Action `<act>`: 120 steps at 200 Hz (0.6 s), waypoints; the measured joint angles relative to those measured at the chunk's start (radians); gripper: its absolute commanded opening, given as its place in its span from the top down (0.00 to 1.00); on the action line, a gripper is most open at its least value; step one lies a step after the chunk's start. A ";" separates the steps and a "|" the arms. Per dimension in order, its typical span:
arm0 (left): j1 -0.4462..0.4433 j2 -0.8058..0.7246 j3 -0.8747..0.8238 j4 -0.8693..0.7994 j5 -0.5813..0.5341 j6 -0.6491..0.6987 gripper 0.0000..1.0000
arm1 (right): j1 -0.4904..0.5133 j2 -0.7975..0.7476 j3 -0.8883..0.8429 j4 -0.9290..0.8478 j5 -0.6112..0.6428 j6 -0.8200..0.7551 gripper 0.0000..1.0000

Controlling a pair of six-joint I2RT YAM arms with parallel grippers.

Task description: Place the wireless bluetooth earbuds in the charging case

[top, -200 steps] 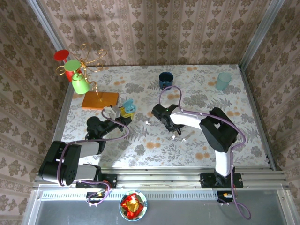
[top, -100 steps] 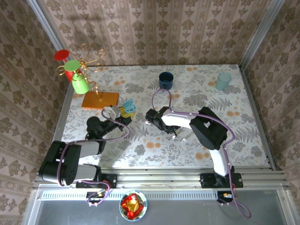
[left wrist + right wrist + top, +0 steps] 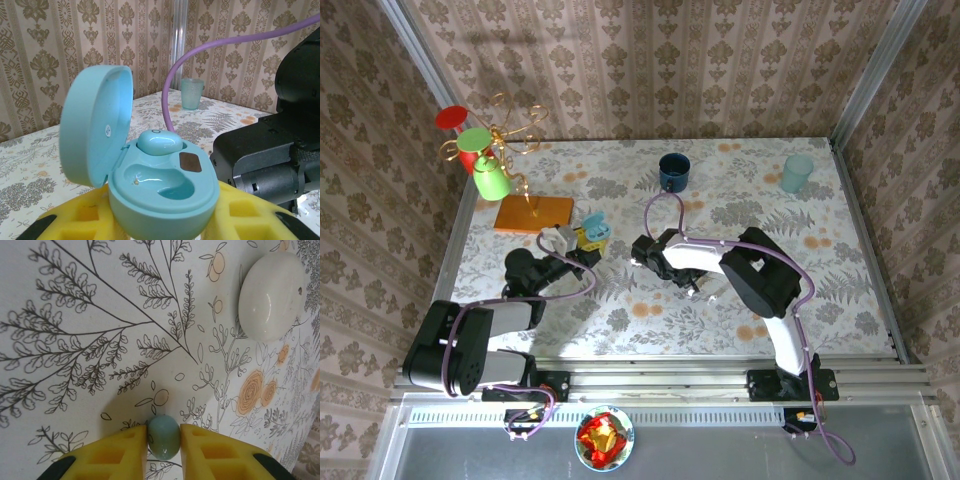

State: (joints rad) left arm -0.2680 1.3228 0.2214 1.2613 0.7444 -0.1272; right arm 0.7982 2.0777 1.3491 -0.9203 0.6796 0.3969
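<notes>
The light blue charging case stands with its lid swung open, and my left gripper is shut on its base, yellow pads on either side. One pale blue earbud sits in the far slot; the near slot is bare. From above, the case is left of centre. My right gripper points down at the table, shut on a second pale blue earbud that rests on the floral cloth. In the top view this gripper is just right of the case.
A white pebble-shaped case lies shut on the cloth beyond the right gripper. A dark blue cup and a teal cup stand at the back. An orange-based mug tree with a green mug stands at back left.
The right arm has shifted leftward across the table, its elbow drawn in, and its jaws have narrowed. The left arm and the case have not moved.
</notes>
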 measured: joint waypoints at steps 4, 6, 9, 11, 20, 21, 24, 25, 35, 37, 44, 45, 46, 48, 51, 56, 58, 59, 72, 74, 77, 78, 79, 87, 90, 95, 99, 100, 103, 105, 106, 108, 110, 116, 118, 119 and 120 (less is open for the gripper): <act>0.000 0.000 0.000 0.000 0.000 0.000 0.68 | 0.000 0.000 0.000 0.000 0.001 0.000 0.75; 0.000 0.000 0.000 0.000 0.000 0.000 0.68 | 0.000 0.000 0.000 -0.001 0.002 0.000 0.76; 0.000 0.000 0.000 0.000 0.000 0.000 0.68 | 0.000 0.000 0.000 -0.001 0.002 0.000 0.76; 0.000 0.000 0.000 0.000 0.000 0.000 0.68 | 0.000 0.000 0.000 -0.001 0.002 0.000 0.77; 0.000 0.000 0.000 0.000 0.000 0.000 0.68 | 0.000 0.000 0.000 0.000 0.002 0.000 0.78; 0.000 0.000 0.000 0.000 0.000 0.000 0.68 | 0.000 0.000 0.000 0.000 0.002 0.000 0.78; 0.000 0.000 0.000 0.000 0.000 0.000 0.68 | 0.000 0.000 0.000 -0.001 0.002 -0.001 0.79; 0.000 0.000 0.000 0.000 0.000 0.000 0.68 | 0.000 0.000 0.000 -0.001 0.002 0.000 0.79; 0.000 0.000 0.000 0.000 0.000 0.000 0.68 | 0.000 0.000 0.000 -0.001 0.005 0.000 0.80; 0.000 0.000 0.000 0.000 0.000 0.000 0.68 | 0.000 0.000 0.000 -0.001 0.005 0.000 0.80; 0.000 0.000 0.000 0.000 0.000 0.000 0.68 | 0.000 0.000 0.000 -0.001 0.006 0.000 0.80; 0.000 0.000 0.000 0.000 0.000 0.000 0.68 | 0.000 0.000 0.000 -0.001 0.006 0.000 0.80; 0.000 0.000 0.000 0.000 0.000 0.000 0.68 | 0.000 0.000 0.000 -0.001 0.006 0.000 0.80; 0.000 0.000 0.000 0.000 0.000 0.000 0.68 | 0.000 0.000 0.000 -0.001 0.006 0.000 0.80; 0.000 0.000 0.000 0.000 0.000 0.000 0.68 | 0.000 -0.001 0.000 -0.001 0.006 0.000 0.80; 0.000 0.000 0.000 0.000 0.001 0.000 0.68 | 0.000 -0.001 -0.001 0.000 0.006 0.000 0.81; 0.000 0.000 0.000 0.000 0.001 0.000 0.68 | 0.000 -0.003 -0.002 0.000 0.006 0.000 0.81; 0.000 0.000 0.000 0.000 0.001 0.000 0.68 | 0.000 -0.003 -0.002 0.001 0.006 0.000 0.81; 0.000 0.000 0.000 0.000 0.003 0.000 0.68 | -0.002 -0.014 -0.013 0.011 0.004 -0.001 0.82; 0.000 0.000 0.000 0.000 0.003 0.000 0.68 | -0.002 -0.016 -0.016 0.014 0.004 -0.001 0.82; 0.000 0.000 0.000 0.000 0.003 0.000 0.68 | -0.002 -0.024 -0.022 0.022 0.002 -0.001 0.82; -0.001 0.000 0.000 0.000 0.003 0.000 0.68 | -0.003 -0.025 -0.024 0.024 0.001 -0.001 0.82; -0.001 0.000 0.000 0.000 0.003 0.000 0.68 | -0.003 -0.026 -0.025 0.026 0.001 -0.001 0.82; -0.006 0.000 0.000 0.000 0.002 0.002 0.68 | -0.005 -0.048 -0.045 0.045 -0.006 -0.001 0.82; -0.008 0.000 0.000 0.000 0.002 0.005 0.68 | -0.006 -0.059 -0.053 0.053 -0.011 0.000 0.82; -0.015 0.000 0.000 0.000 0.002 0.008 0.68 | -0.008 -0.077 -0.069 0.069 -0.019 -0.001 0.82; -0.020 0.000 0.000 0.000 0.001 0.011 0.68 | -0.010 -0.096 -0.084 0.080 -0.026 0.000 0.82; -0.022 0.000 0.000 0.000 0.001 0.012 0.68 | -0.011 -0.099 -0.086 0.082 -0.027 0.000 0.82; -0.026 0.000 0.000 0.000 0.000 0.013 0.68 | -0.013 -0.113 -0.095 0.090 -0.034 0.000 0.81; -0.028 0.000 0.000 0.000 -0.001 0.015 0.68 | -0.014 -0.125 -0.102 0.096 -0.037 0.000 0.81; -0.030 0.000 0.000 0.000 -0.001 0.016 0.68 | -0.015 -0.131 -0.107 0.101 -0.040 0.000 0.82; -0.031 0.000 0.000 0.000 -0.001 0.016 0.68 | -0.016 -0.138 -0.111 0.105 -0.043 0.000 0.82; -0.034 0.000 0.000 0.000 -0.001 0.017 0.68 | -0.017 -0.150 -0.118 0.112 -0.048 0.000 0.82; -0.042 0.000 0.000 0.000 -0.002 0.020 0.68 | -0.021 -0.183 -0.136 0.131 -0.062 0.000 0.82; -0.044 0.000 0.000 0.000 -0.002 0.020 0.68 | -0.023 -0.196 -0.143 0.138 -0.067 0.000 0.82; -0.046 0.001 0.000 0.000 -0.002 0.020 0.68 | -0.024 -0.205 -0.148 0.144 -0.069 0.000 0.82; -0.047 0.001 0.000 0.000 -0.002 0.021 0.68 | -0.024 -0.209 -0.150 0.147 -0.071 0.000 0.82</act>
State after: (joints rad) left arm -0.3149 1.3235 0.2214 1.2613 0.7425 -0.1066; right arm 0.7738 1.8690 1.1992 -0.7731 0.6086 0.3969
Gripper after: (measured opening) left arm 0.341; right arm 0.184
